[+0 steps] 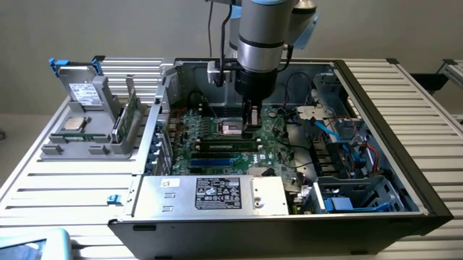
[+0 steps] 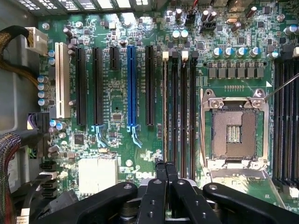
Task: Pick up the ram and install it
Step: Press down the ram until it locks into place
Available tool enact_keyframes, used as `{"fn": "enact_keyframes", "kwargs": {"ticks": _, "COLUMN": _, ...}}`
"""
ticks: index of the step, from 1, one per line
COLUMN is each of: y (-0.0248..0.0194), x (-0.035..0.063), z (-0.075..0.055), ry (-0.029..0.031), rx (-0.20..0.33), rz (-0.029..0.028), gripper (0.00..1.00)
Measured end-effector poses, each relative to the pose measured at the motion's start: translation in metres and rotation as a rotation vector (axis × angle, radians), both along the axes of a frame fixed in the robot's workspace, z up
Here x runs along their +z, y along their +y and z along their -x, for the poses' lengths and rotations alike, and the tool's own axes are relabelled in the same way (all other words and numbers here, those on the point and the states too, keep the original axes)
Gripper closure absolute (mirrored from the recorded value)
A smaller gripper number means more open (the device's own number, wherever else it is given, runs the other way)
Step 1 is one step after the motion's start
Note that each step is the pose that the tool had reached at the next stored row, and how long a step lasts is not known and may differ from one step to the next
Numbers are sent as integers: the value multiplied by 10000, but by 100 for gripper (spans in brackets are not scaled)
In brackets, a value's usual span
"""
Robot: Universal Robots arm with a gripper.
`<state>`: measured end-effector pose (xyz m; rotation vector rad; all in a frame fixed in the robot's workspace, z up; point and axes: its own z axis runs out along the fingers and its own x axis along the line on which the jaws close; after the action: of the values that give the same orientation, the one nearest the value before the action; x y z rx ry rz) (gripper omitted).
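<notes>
- The arm (image 1: 264,32) comes straight down into the open computer case (image 1: 217,238), which lies on its side on a slatted metal table (image 1: 72,184).
- The gripper (image 1: 252,125) is low over the motherboard, just beside the CPU socket (image 1: 233,128) on the exterior view's right.
- The ram (image 1: 227,144) lies lengthwise in a memory slot just in front of that socket. It reads as a dark strip with chips along it.
- The wrist view looks straight down on the board. The gripper (image 2: 166,170) has its two dark fingers pressed together with no gap, and nothing is clamped between them.
- In that view the ram (image 2: 165,112) is a thin edge standing in the slot nearest the expansion slots, with a white latch at its far end. The fingertips sit right at its near end. Whether they actually touch it, I cannot tell.
- The wrist view also shows the open CPU socket (image 2: 233,128) with its metal frame, a blue expansion slot (image 2: 131,88) and a white one (image 2: 60,79).
- The exterior view takes in what lies outside the case. On the exterior view's left stands a grey holder (image 1: 87,146) with a square silver processor chip (image 1: 74,123).
- The holder also carries a grey labelled drive (image 1: 83,89) with blue clips and a green board (image 1: 126,120) standing on edge.
- At the front of the case sits a labelled metal box (image 1: 217,195).
</notes>
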<state>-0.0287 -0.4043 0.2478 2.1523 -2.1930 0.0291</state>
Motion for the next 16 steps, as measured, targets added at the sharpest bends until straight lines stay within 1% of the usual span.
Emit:
{"fn": "enact_keyframes", "kwargs": {"ticks": 3, "y": 9, "x": -44, "z": 6, "ry": -36, "rx": 1, "rz": 4, "gripper": 89}}
{"fn": "enact_keyframes", "kwargs": {"ticks": 7, "y": 33, "x": -96, "z": 17, "ry": -68, "rx": 1, "rz": 14, "gripper": 89}}
{"fn": "enact_keyframes", "kwargs": {"ticks": 16, "y": 33, "x": -150, "z": 25, "ry": -122, "rx": 1, "rz": 60, "gripper": 89}}
